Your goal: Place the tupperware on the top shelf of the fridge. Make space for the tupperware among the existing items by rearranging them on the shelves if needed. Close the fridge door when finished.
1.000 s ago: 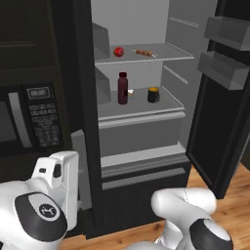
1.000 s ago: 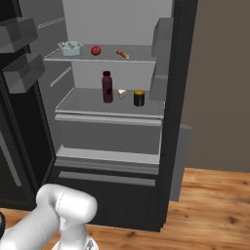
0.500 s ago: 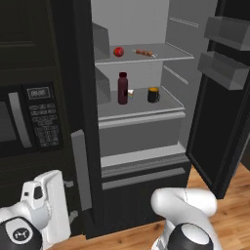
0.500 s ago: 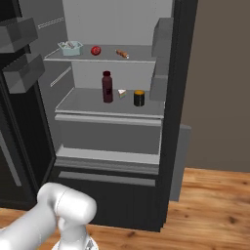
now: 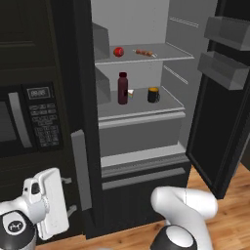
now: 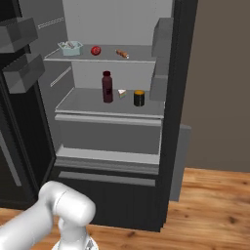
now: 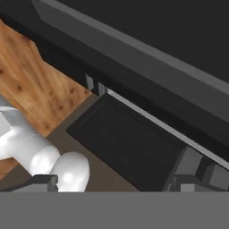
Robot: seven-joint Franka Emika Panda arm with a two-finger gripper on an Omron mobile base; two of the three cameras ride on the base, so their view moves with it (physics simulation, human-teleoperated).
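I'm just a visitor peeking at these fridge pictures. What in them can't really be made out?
- The tupperware: in the right base view its contents are too small to identify.
- The small wedge: in the left base view the dark-red bottle partly covers it.
- The skewer: its pieces are too small to name.
- The microwave: cut off by the left edge of the left base view.
- The gripper: in the hand view its finger tips are mostly cut off at the bottom.

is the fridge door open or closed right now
Open. The fridge interior is exposed, with the tupperware and red fruit visible on the top shelf, and a door swung wide.
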